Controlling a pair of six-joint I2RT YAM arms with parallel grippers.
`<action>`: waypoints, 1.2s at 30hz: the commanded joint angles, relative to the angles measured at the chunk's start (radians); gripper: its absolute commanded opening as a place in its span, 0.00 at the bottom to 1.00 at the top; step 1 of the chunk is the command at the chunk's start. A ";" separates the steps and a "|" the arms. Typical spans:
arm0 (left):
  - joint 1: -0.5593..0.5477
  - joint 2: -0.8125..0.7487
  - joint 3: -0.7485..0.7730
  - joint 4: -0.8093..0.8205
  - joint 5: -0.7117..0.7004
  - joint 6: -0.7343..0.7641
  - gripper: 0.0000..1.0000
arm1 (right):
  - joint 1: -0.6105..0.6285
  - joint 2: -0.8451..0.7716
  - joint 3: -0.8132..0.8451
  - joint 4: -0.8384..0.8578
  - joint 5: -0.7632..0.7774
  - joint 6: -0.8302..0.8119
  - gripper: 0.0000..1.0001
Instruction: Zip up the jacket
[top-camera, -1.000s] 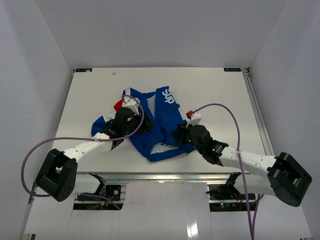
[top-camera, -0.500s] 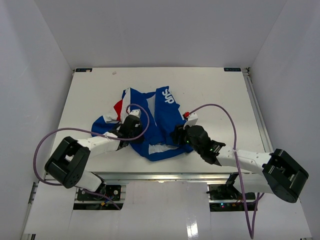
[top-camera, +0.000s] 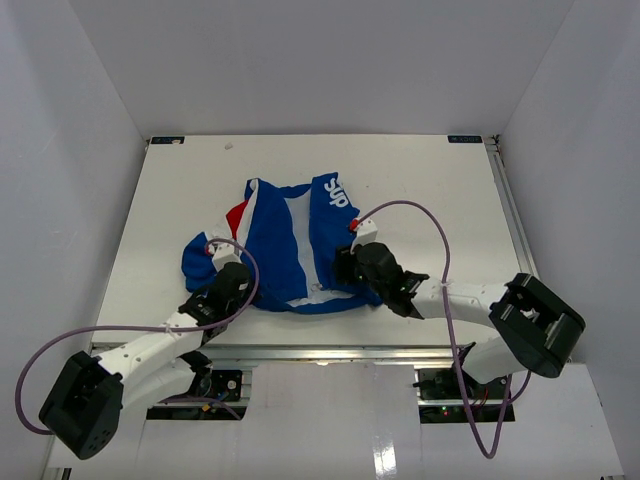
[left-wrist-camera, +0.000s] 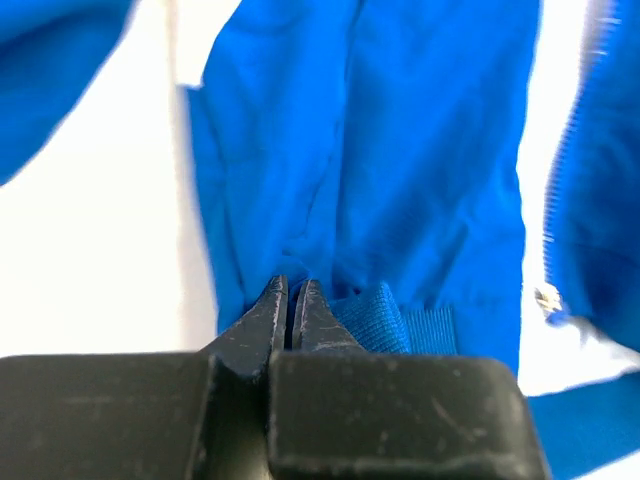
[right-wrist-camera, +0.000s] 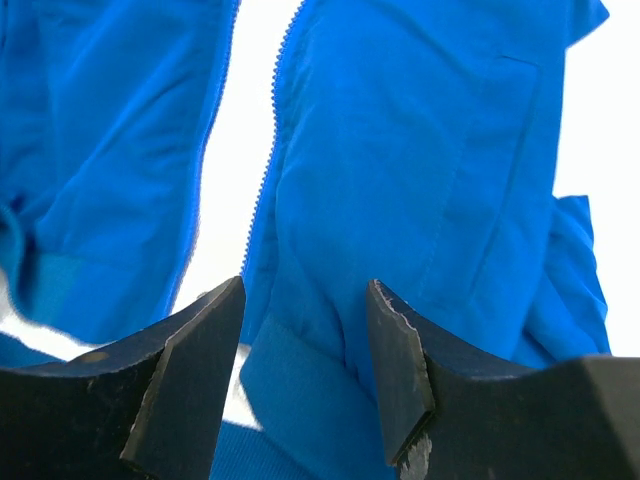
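Handling a soft, limp jacket (top-camera: 270, 250) spread open near the bench's near edge.
Top view: left gripper (top-camera: 235, 283) and right gripper (top-camera: 343, 265) flank the hem. Left wrist: fingertips pressed together; cloth pinch unconfirmed. Right wrist: fingers spread, empty; likely best grip is the ribbed hem (right-wrist-camera: 300, 385) beside the zipper teeth (right-wrist-camera: 268, 170).

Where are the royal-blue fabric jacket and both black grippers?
royal-blue fabric jacket (top-camera: 270, 250), top external view, blue front panel.
left gripper (left-wrist-camera: 290, 290), left wrist view, between shut fingertips.
right gripper (right-wrist-camera: 306, 290), right wrist view, between open fingertips.

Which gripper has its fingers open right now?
The right gripper: its fingers stand apart over the jacket, while the left gripper has them pressed together.
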 joint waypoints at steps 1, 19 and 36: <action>0.004 -0.087 -0.017 -0.056 -0.139 -0.110 0.16 | 0.009 0.070 0.077 0.011 0.015 -0.018 0.58; 0.004 0.021 0.152 0.228 0.510 0.224 0.63 | 0.017 -0.022 0.019 -0.047 0.021 -0.007 0.08; 0.004 0.295 0.097 0.723 0.910 0.399 0.64 | 0.016 -0.251 -0.110 0.067 -0.214 -0.047 0.08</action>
